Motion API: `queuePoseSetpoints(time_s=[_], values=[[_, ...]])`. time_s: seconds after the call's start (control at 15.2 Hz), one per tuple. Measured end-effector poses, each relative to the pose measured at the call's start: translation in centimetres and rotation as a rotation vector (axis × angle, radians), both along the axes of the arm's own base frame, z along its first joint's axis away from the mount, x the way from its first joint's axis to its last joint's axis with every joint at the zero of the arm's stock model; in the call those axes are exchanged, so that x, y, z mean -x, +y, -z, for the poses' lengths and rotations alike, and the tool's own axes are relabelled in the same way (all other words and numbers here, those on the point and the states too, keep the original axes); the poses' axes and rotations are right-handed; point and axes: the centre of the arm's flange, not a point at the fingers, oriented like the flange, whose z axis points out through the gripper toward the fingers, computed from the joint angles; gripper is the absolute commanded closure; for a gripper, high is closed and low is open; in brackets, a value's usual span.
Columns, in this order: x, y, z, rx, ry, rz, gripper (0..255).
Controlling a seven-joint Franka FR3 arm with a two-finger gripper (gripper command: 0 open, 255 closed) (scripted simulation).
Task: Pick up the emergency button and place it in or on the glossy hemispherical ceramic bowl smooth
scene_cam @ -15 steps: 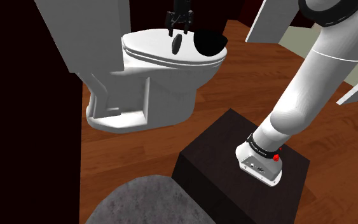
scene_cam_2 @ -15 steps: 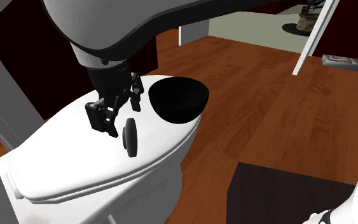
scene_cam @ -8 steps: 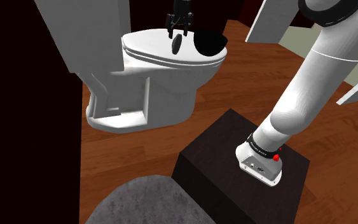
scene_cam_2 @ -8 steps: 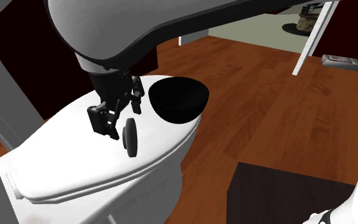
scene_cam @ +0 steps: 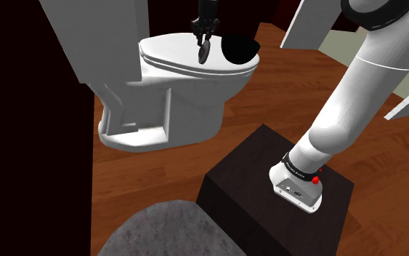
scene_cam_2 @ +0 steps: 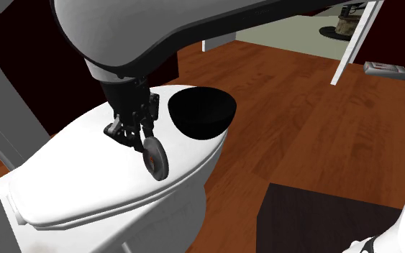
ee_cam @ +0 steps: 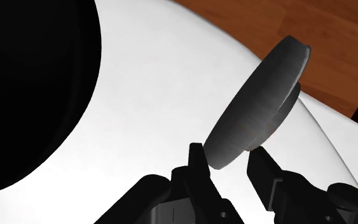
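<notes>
- I am watching the gripper [scene_cam_2: 144, 136] hanging over the closed toilet lid [scene_cam_2: 78, 180]. Its two black fingers [ee_cam: 197, 167] are drawn close together and are pinching the rim of the emergency button [scene_cam_2: 155, 159].
- The emergency button is showing as a grey disc standing on edge and tilted. In the wrist view, the part of its rim nearest the hand is sitting clasped between both fingers.
- I cannot tell whether the disc's far edge is touching the lid or hanging just clear of it.
- The bowl [scene_cam_2: 201, 111], rendered plain black, is sitting mouth up at the front end of the lid, just beside the button but apart from it.
- The white toilet [scene_cam: 173, 102] is standing on a wooden floor [scene_cam_2: 301, 122].
- The white arm [scene_cam: 355, 94] is reaching in from the dark box stand [scene_cam: 253, 167] at the shoulder view's lower right.
</notes>
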Motion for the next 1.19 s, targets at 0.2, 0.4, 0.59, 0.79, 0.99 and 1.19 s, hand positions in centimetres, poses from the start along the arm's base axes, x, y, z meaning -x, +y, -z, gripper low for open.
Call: queuePoseSetpoints(time_s=[0.2, 0.4, 0.59, 0.79, 0.99, 1.19], values=[[0.0, 0.0, 0.0, 0.0, 0.0, 0.0, 255], [0.0, 0.0, -0.6, 0.0, 0.001, 0.0, 255], [0.0, 0.0, -2.0, 0.0, 0.001, -0.001, 255], [0.0, 0.0, -3.5, 0.0, 0.001, 0.0, 255], [0.0, -0.1, -5.1, 0.0, 0.001, 0.0, 255], [0.0, -0.1, -6.8, 0.0, 0.001, 0.0, 255]])
